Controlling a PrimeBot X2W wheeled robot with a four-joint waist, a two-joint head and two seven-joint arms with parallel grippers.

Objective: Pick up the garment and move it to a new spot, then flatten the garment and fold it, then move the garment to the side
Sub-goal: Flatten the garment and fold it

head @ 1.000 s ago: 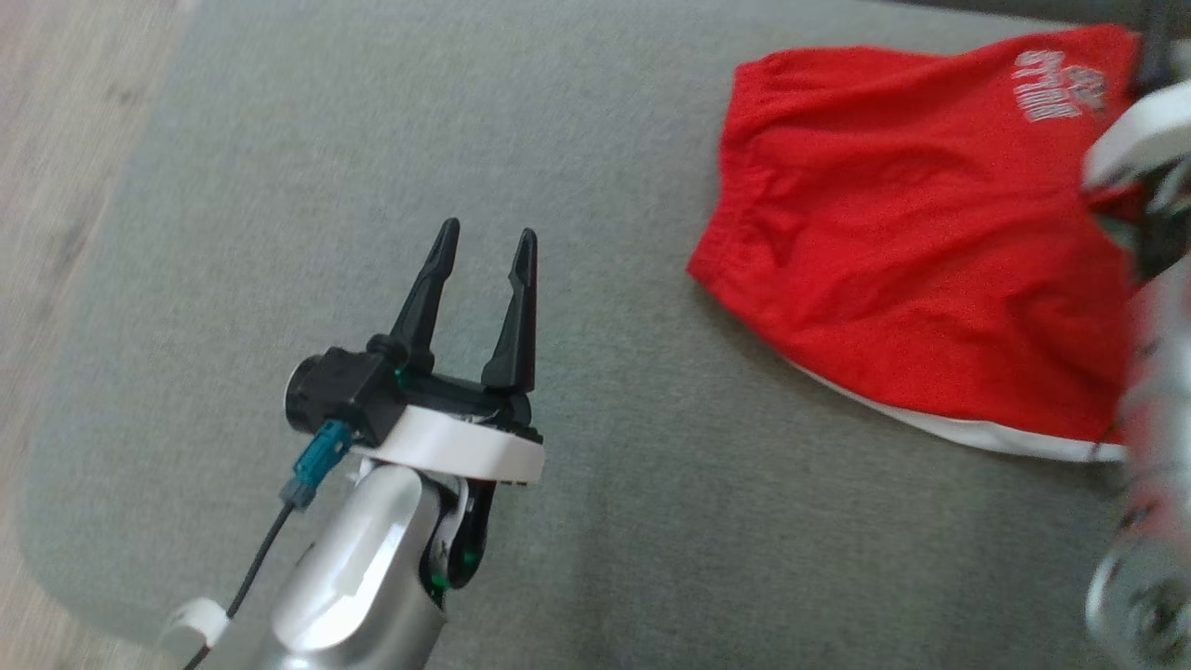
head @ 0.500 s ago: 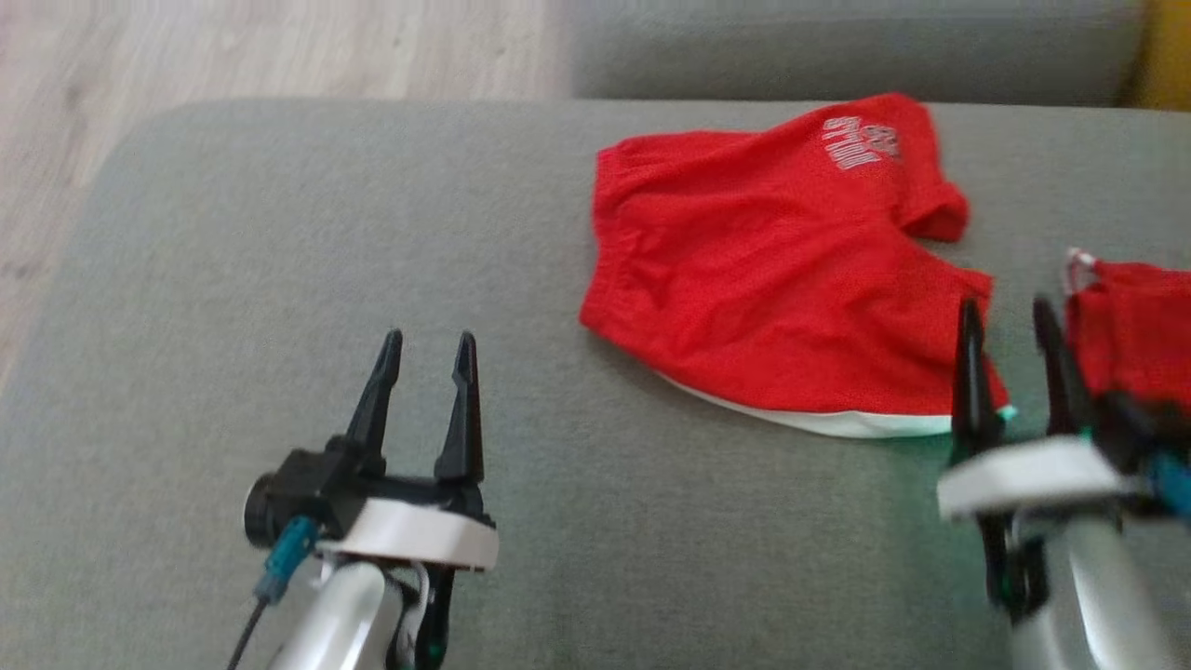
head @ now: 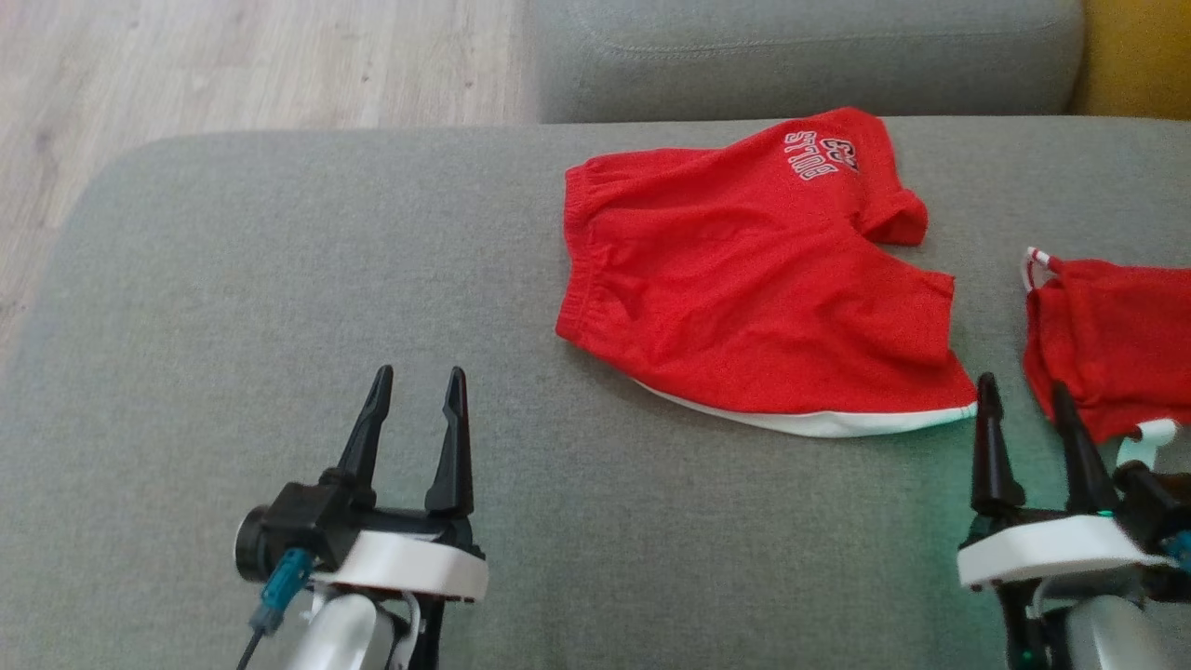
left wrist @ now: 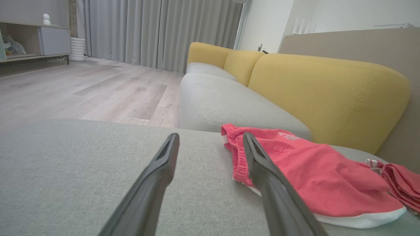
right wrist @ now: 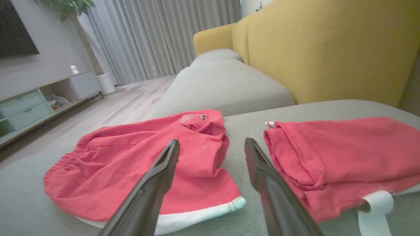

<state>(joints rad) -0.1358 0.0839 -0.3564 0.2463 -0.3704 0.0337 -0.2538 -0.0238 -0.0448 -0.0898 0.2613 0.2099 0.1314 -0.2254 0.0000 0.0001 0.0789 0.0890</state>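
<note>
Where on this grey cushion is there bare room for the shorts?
Widest bare stretch of grey cushion: left of the red shorts, beyond the left end effector. Crowded on the right: a narrow gap between the shorts and the other red garment, with the right end effector there.

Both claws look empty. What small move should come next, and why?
Probably ease the right gripper forward to the shorts' white-hemmed near corner, just ahead of it. It and the left gripper stand open and empty, the shorts lie unfolded, and the other garment beside them already looks folded.
</note>
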